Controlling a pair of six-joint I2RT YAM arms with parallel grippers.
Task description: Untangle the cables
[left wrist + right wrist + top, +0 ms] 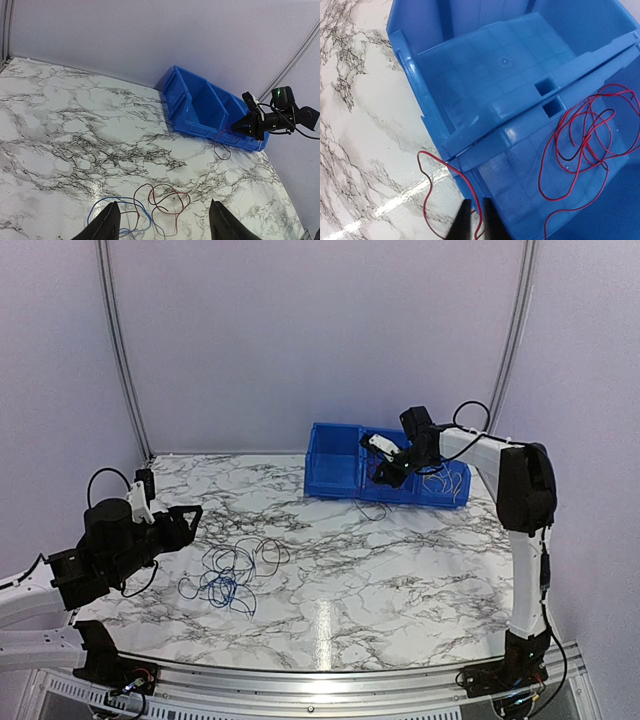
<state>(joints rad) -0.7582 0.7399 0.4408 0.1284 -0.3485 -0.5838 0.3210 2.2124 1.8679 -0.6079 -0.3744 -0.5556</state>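
A tangle of blue and dark red cables (232, 572) lies on the marble table (400, 570) at front left. It also shows in the left wrist view (167, 200). My left gripper (186, 521) hovers left of it, open and empty, with its fingertips (107, 222) wide apart. My right gripper (385, 473) is over the blue bin (340, 465) and is shut on a thin red cable (427, 159). That cable runs over the bin's front wall onto the table (374, 509). More red cable loops (582, 142) lie in the bin's middle compartment.
The bin (485, 85) has dividers between three compartments, and the left one holds nothing I can see. It stands at the back right near the purple wall. The table's left rim (4, 60) shows in the left wrist view.
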